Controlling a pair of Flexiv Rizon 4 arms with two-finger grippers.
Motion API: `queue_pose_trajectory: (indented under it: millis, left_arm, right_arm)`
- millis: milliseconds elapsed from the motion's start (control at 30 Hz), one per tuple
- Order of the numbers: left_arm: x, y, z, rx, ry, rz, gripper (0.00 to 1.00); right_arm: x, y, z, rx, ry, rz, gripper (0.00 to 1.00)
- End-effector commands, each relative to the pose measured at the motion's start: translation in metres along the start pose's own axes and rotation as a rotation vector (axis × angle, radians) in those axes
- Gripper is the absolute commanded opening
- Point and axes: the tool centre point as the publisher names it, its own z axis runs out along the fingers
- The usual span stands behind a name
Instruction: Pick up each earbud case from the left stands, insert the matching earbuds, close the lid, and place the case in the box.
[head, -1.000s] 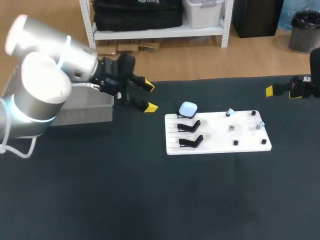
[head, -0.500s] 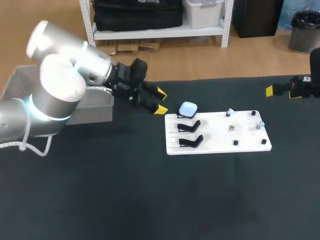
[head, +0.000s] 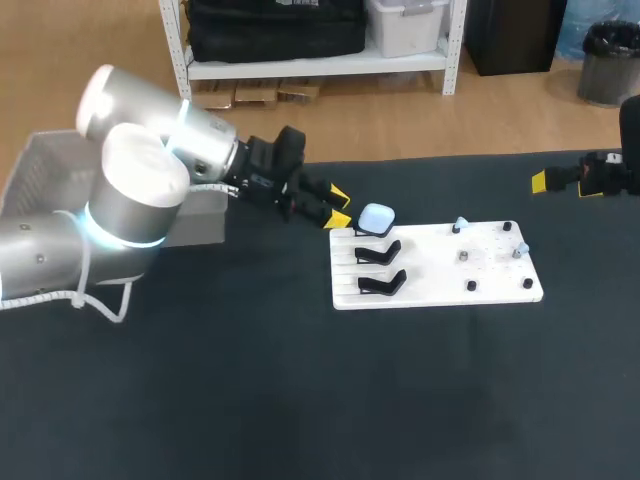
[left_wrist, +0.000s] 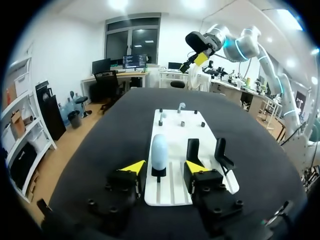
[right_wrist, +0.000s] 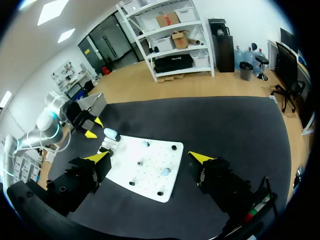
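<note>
Dark counter (head: 300, 400) fills the head view, with a white board (head: 440, 292) right of centre. Three black stands (head: 380, 253) line the board's left side, and only the topmost carries a pale blue earbud case (head: 377, 217), lid closed. Two small pale blue earbuds (head: 461, 225) sit on pegs on the board's right half. Grey box (head: 50, 165) is in the upper left of the frame, partly behind the left arm (head: 130, 200). Left hand (head: 338, 206) sits just left of the case, released, fingers spread, not touching it. In the left wrist view the case stands on its stand just ahead of the gap between the fingers, clear of both tips. Right hand (right_wrist: 150, 157) is at the right edge of the head view, upper part, well apart from the board. Its wrist view shows it released, fingers wide apart, gripping nothing, with the board ahead of it.
</note>
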Motion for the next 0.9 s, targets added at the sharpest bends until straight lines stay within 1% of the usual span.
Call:
queue_pose_trajectory:
  millis: [33, 200, 433, 900]
  left_arm:
    - [0.003, 0.007, 0.009, 0.010, -0.025, 0.004, 0.45]
    - [0.004, 0.007, 0.016, 0.000, -0.045, 0.015, 0.47]
    - [0.007, 0.007, 0.025, 0.002, -0.053, 0.019, 0.46]
    - [0.005, 0.011, 0.034, 0.002, -0.066, 0.022, 0.44]
  right_arm:
    - [0.000, 0.000, 0.000, 0.001, 0.001, 0.000, 1.00]
    - [0.000, 0.000, 0.000, 0.001, 0.001, 0.000, 1.00]
    - [0.000, 0.000, 0.000, 0.001, 0.001, 0.000, 1.00]
    - [0.000, 0.000, 0.000, 0.001, 0.001, 0.000, 1.00]
